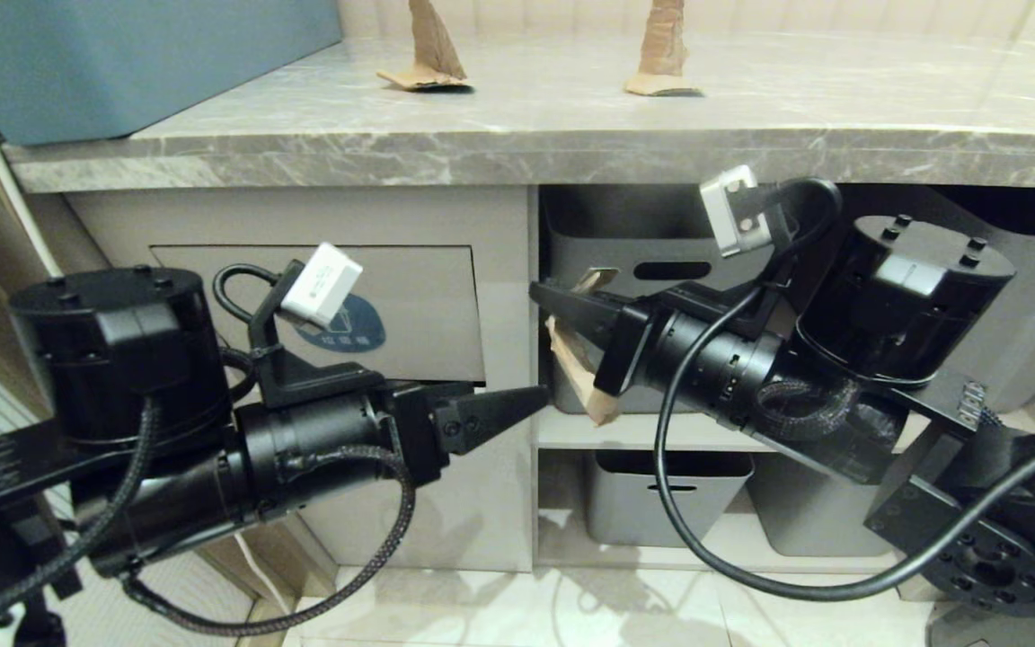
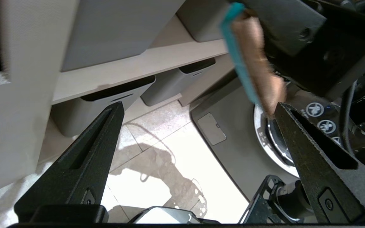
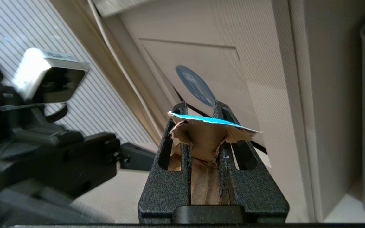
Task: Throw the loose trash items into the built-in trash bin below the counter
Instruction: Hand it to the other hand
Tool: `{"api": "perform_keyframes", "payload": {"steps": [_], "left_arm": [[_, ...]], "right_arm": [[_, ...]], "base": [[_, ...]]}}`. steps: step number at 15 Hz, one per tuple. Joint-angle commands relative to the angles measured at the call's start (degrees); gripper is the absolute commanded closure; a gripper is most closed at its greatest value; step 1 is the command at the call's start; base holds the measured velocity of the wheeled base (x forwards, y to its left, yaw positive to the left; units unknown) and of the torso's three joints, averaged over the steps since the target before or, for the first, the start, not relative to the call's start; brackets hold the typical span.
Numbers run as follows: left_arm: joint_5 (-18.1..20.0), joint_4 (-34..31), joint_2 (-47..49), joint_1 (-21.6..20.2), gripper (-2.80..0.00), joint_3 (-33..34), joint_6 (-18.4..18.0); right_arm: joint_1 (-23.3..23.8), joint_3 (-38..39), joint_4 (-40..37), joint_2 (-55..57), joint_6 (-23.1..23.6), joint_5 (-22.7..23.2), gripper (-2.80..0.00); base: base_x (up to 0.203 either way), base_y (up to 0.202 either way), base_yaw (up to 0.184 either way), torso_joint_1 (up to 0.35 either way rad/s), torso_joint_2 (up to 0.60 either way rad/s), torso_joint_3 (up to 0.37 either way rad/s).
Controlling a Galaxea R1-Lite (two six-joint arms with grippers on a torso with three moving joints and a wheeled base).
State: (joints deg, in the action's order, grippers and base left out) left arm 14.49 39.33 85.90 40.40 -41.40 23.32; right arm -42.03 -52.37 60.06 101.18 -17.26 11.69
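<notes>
Head view shows the right tool (image 1: 562,310) clamped on a brown cardboard scrap (image 1: 579,373) beside the bin flap (image 1: 410,314) under the worktop (image 1: 571,144). Opposite it, the left tool (image 1: 517,404) has its fingers spread wide, holding nothing. Two more scraps (image 1: 432,67) stand on the worktop, seemingly against the back wall.

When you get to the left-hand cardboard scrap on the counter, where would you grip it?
Probably the upright pointed part of the left scrap, approached from the front, the counter's open side. Its folded foot lies flat on the stone, offering little edge, while the standing piece gives two faces to pinch.
</notes>
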Motion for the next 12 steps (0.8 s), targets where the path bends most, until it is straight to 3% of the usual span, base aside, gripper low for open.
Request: {"api": "perform_keyframes", "payload": {"steps": [1, 6, 12], "left_arm": [[-2.38, 0.22, 1.55, 2.40, -2.80, -0.79, 0.23], [-5.19, 0.22, 1.64, 3.99, -2.80, -1.32, 0.15], [-5.44, 0.14, 1.38, 3.98, -2.80, -0.35, 0.16]], "right_arm": [[-0.42, -0.28, 0.41, 0.95, 0.21, 0.01, 0.00], [-4.25, -0.10, 0.41, 0.37, 0.21, -2.27, 0.00], [-5.34, 0.32, 0.41, -1.14, 0.21, -2.45, 0.00]], "base": [[0.000, 0.000, 0.000, 0.000, 0.00, 0.000], [0.000, 0.000, 0.000, 0.000, 0.00, 0.000], [0.000, 0.000, 0.000, 0.000, 0.00, 0.000]]}}
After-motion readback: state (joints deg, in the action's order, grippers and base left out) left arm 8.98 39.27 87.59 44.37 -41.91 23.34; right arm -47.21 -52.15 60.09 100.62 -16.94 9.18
